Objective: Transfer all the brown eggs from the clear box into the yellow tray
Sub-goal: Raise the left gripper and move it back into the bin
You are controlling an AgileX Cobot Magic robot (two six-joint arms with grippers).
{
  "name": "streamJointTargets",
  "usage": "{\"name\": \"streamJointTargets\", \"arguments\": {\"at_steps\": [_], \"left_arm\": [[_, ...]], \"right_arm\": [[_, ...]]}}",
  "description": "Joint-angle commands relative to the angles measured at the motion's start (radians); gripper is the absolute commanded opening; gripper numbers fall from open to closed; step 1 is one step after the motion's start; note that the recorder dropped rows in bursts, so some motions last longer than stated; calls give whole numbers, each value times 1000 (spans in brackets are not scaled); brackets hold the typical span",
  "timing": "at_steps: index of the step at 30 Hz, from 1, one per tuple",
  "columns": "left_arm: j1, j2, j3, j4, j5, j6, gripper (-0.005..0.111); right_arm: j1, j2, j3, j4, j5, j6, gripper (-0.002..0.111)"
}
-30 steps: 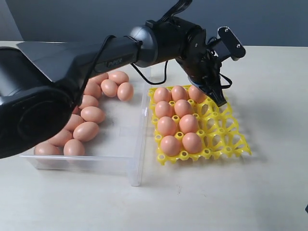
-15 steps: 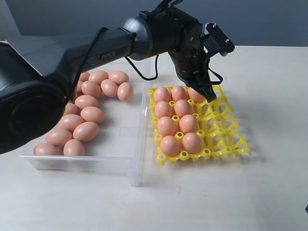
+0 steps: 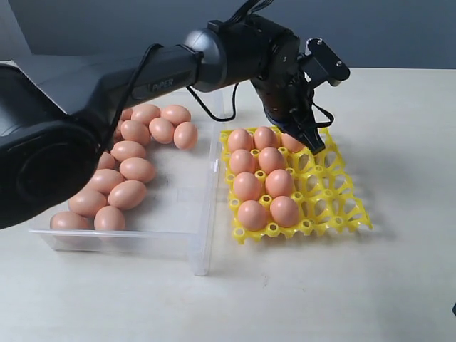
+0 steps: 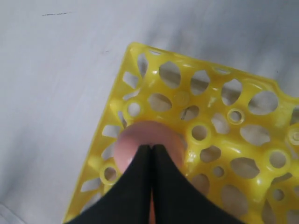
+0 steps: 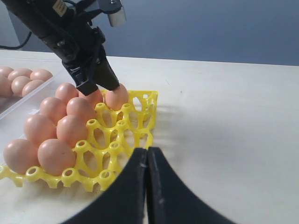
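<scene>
Brown eggs [image 3: 247, 186] in yellow tray [image 3: 335, 204]

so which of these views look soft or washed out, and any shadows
left wrist view: the brown egg behind the shut left gripper looks pale and washed out, the black fingers soft-edged, the yellow tray sharper; right wrist view: the right gripper is a dark featureless shape up close, the tray behind it crisp; exterior view: even light, a faint soft shadow on the table beside the tray
</scene>
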Motion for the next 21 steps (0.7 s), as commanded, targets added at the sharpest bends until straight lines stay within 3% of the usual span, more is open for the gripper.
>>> {"name": "streamJointTargets", "arguments": {"at_steps": [1,9,15,21], "left_arm": [[-1,-77,2,-12,9,2,0],[65,-121,8,-2,134,-30,0],[145,-173,123,-7,145,-28,0],[270,-262,244,-16,141,-13,0]], "right_arm": [[1,0,-3,-2,-12,0,1],[1,0,-3,-2,-12,0,1],[1,0,-3,-2,-12,0,1],[1,0,-3,-2,-12,0,1]]}}
